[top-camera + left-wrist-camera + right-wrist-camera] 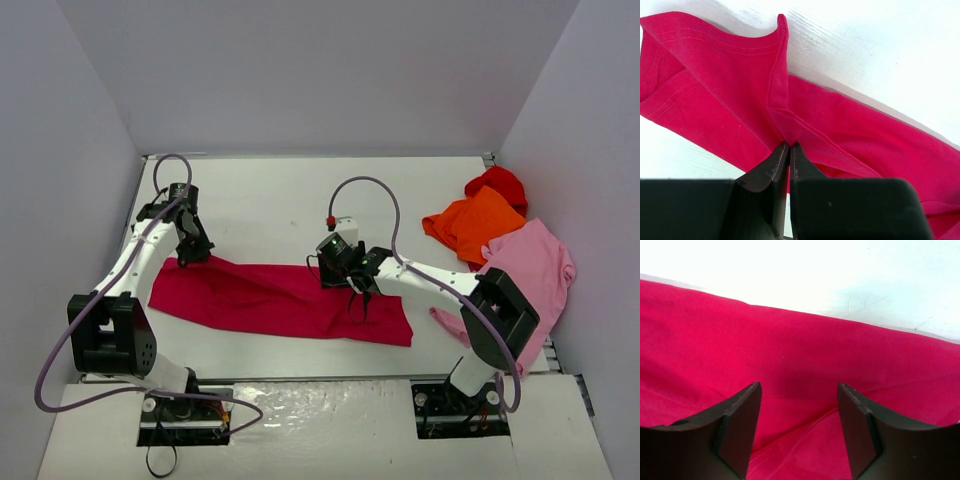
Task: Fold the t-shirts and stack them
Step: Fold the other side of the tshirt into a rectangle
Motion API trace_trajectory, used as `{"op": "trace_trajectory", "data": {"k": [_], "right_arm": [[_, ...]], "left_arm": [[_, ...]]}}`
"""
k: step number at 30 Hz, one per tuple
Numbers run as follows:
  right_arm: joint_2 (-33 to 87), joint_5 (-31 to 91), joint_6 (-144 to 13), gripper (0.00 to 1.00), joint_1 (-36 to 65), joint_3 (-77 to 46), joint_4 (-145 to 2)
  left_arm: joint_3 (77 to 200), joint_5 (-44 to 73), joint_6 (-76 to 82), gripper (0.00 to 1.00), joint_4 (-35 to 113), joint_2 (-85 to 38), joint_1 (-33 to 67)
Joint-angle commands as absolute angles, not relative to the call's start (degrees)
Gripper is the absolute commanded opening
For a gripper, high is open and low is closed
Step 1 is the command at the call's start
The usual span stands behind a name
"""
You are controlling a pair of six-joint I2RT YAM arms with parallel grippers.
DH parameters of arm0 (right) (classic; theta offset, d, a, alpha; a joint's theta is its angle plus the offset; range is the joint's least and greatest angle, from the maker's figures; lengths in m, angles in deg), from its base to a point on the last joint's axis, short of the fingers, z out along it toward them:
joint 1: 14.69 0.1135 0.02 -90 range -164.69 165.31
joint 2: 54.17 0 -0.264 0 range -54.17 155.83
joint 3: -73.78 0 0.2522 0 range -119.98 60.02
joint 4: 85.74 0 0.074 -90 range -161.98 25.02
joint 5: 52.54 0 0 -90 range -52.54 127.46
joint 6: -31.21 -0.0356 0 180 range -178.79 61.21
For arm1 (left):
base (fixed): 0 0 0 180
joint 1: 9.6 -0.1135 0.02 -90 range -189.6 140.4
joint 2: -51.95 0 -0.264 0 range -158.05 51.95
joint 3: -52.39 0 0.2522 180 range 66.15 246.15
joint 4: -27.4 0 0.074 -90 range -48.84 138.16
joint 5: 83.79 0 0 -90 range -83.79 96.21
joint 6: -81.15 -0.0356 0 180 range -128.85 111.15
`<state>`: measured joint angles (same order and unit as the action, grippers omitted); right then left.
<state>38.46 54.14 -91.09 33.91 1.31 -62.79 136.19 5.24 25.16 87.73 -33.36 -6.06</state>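
Note:
The crimson t-shirt (280, 298) lies as a long folded band across the middle of the table. My left gripper (186, 259) is at its upper left corner, shut on a fold of the crimson cloth (785, 120) in the left wrist view. My right gripper (340, 278) hovers over the right part of the band, open, with crimson cloth (800, 370) between and below its fingers. The orange t-shirt (472, 224), bright red t-shirt (499, 183) and light pink t-shirt (530, 270) lie crumpled at the right.
White walls enclose the table on the left, back and right. The white table surface (280, 200) shows behind the crimson shirt. The pile of shirts lies beside the right arm's elbow (503, 315).

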Motion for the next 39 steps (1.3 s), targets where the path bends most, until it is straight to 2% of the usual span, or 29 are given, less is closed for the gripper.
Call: {"op": "trace_trajectory", "data": {"k": [1, 12, 14, 23, 39], "right_arm": [[39.93, 53.13, -87.93, 0.6, 31.55, -1.61, -63.14], [39.96, 46.78, -87.26, 0.56, 28.64, 0.25, -62.4], [37.62, 45.96, -88.42, 0.53, 29.46, 3.19, -61.98], [30.5, 46.96, -96.54, 0.52, 37.74, 7.27, -58.66], [36.55, 48.62, -96.9, 0.51, 39.71, 4.98, -58.94]], "left_arm": [[138.36, 5.82, 24.02, 0.0, 88.04, -31.33, -5.82], [138.66, 6.03, 23.67, 0.0, 87.66, -32.16, -5.9], [138.75, 6.19, 23.75, 0.0, 87.66, -32.49, -5.89], [138.07, 8.81, 24.63, 0.0, 85.76, -33.39, -5.73], [137.71, 7.94, 23.42, 0.0, 86.57, -33.54, -5.68]]}}
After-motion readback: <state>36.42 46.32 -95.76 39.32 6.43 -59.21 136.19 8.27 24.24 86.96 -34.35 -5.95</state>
